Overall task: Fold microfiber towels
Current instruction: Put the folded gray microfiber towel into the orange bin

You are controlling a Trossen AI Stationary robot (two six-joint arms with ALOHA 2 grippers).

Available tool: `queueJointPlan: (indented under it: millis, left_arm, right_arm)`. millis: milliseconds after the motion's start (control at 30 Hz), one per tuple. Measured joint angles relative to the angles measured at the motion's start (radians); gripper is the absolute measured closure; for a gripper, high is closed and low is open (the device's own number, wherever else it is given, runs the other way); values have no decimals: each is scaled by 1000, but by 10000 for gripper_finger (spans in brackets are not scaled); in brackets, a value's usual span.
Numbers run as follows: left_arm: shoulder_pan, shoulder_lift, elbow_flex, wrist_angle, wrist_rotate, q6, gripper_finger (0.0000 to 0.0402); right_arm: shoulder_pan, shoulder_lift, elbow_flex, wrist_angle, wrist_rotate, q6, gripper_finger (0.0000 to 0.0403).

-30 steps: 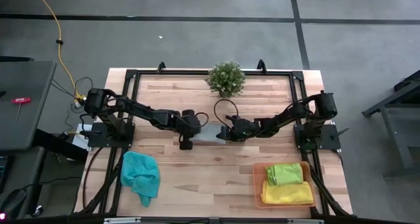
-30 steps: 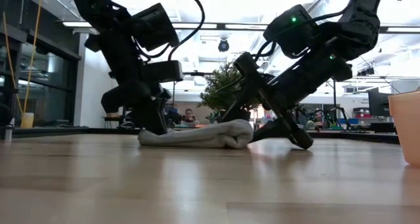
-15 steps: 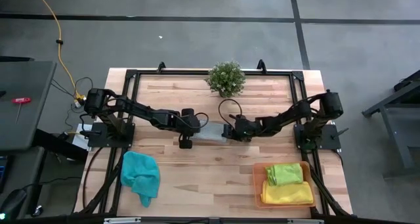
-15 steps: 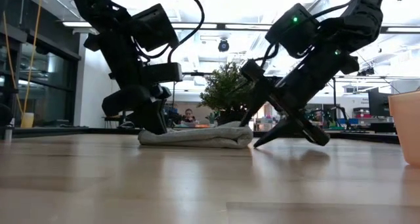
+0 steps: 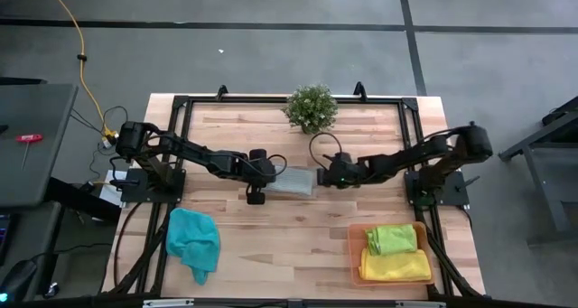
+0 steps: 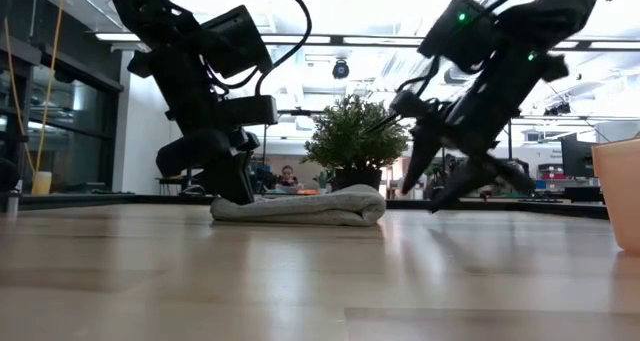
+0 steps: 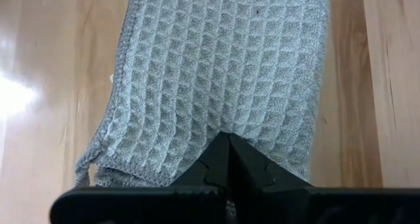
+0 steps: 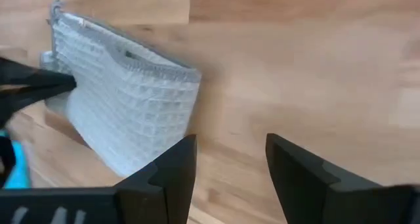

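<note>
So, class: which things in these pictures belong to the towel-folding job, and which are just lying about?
Job:
grey towel
teal towel
lime towel
yellow towel
left gripper
right gripper

Lying about:
potted plant
orange tray

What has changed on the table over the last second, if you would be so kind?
The right tool, open, has let go of the folded light grey waffle-weave microfiber towel and drawn back toward its own side, staying low over the wooden table. The left tool stays shut, pressing the towel's other end. The towel, the crumpled teal cloth and the orange tray have not moved.
</note>
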Motion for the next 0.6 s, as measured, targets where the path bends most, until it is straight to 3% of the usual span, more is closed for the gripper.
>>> queueJointPlan:
  millis: [233, 400, 600]
  left_arm:
    - [1, 0, -1, 8, 0, 2, 401]
    - [1, 0, -1, 8, 0, 0, 401]
    - [1, 0, -1, 8, 2, -7, 401]
  right_arm:
    - [4, -68, 0, -39, -40, -8, 229]
    - [29, -10, 5, 42, -23, 93, 229]
    - [37, 74, 82, 77, 39, 100, 229]
